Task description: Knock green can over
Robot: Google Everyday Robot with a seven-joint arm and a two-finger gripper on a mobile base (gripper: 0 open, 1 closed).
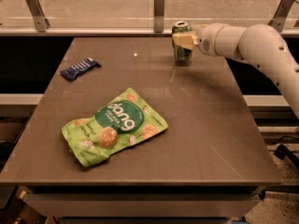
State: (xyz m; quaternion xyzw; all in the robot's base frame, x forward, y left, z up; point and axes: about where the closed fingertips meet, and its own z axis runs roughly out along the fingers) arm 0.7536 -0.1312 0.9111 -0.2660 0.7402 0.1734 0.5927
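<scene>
The green can [181, 28] stands upright near the far edge of the brown table [210, 125], right of the middle. It is small, with a silver top rim. My gripper [185, 40] reaches in from the right on a white arm [254, 43] and is against the can's upper half, covering part of its side. The can's base [181, 57] shows below the gripper.
A flat light-green "dang" snack bag [114, 125] lies at the table's centre left. A dark blue snack bar [80, 68] lies at the far left. A glass barrier with metal posts [160, 3] runs behind the table's far edge.
</scene>
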